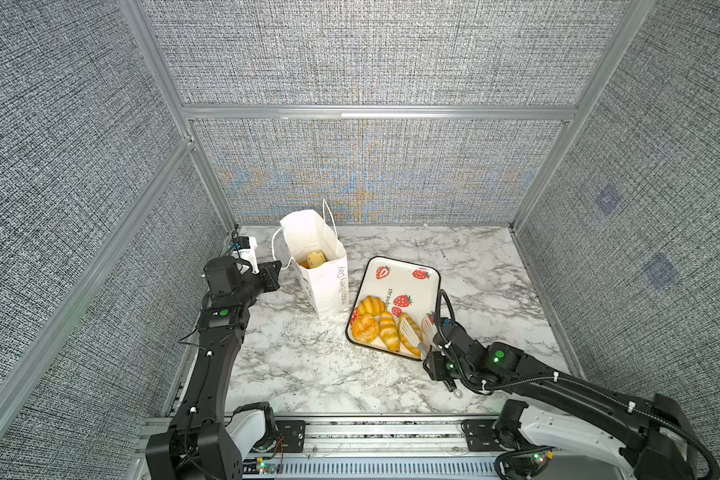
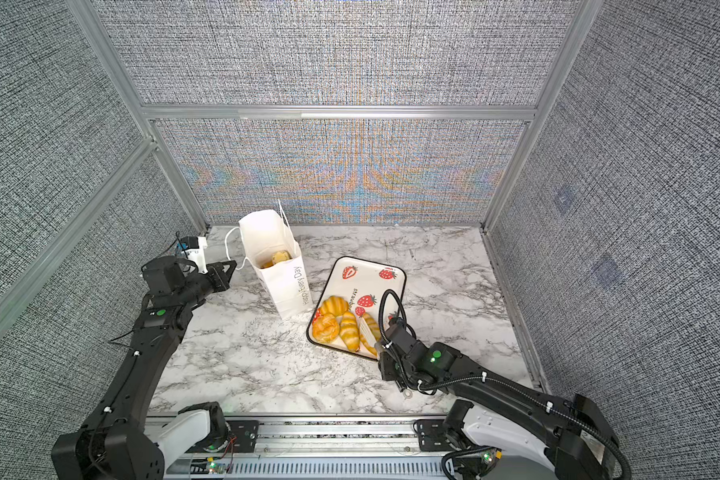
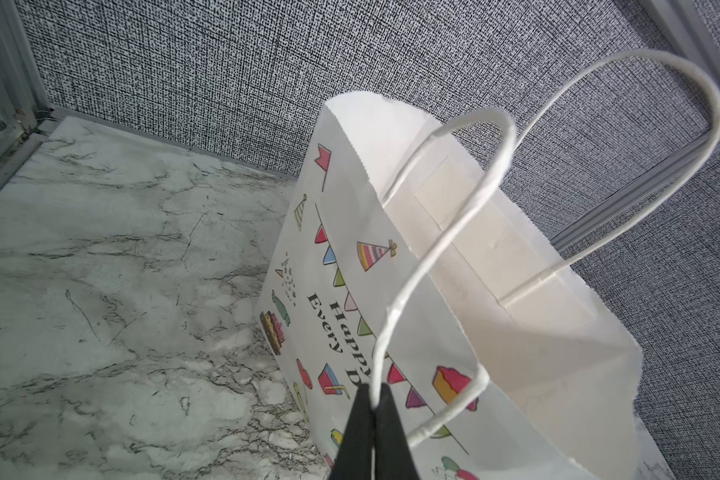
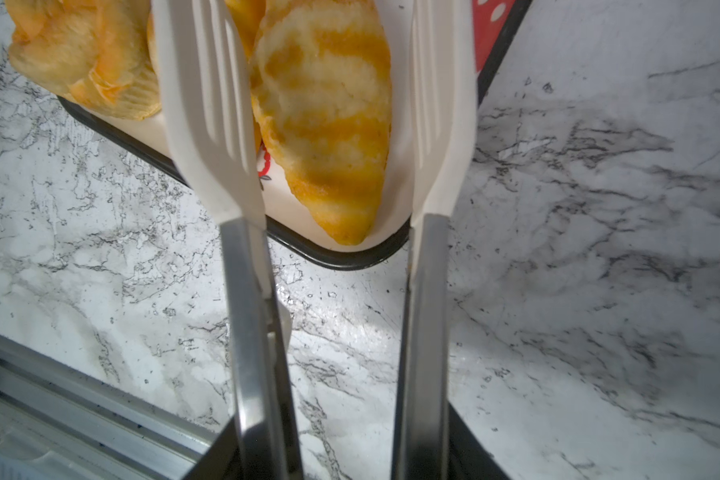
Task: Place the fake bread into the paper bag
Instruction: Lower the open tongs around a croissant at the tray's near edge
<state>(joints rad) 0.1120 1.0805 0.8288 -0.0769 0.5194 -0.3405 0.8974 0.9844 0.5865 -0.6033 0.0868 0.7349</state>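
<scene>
Mostly the bread (image 1: pixel 388 331) is seen on a strawberry-printed tray (image 1: pixel 406 266). Four golden pieces are bunched at the tray's 6 to 7 o'clock end in both top views: a croissant (image 2: pixel 335 306) at 12 o'clock of the bunch, a round swirl (image 2: pixel 326 328) at 8 o'clock, and two striped pieces laid side by side at 4 o'clock. At least one more roll (image 1: pixel 314 259) is seen down inside the bag (image 1: pixel 325 291), which is stood upright and open at 10 o'clock of the tray, near it but apart, with "Happy Every Day" printed on its side. The outer striped piece (image 4: pixel 325 116), at the tray's 5 o'clock corner, is flanked by the two white slotted paddles of the tongs (image 1: pixel 408 332). In the right wrist view the paddles are held apart, one on each side of it, and contact cannot be confirmed. The tongs' metal arms are clasped by the right gripper (image 1: pixel 431 357), which is set at 5 o'clock of the tray and partly closed around them. At 9 o'clock of the bag, the left gripper (image 3: pixel 373 399) is clenched tight on a white cord handle (image 3: pixel 445 232), the cord being pinched between the black fingertips. Everything is carried by a marble-patterned table (image 1: pixel 308 374).
</scene>
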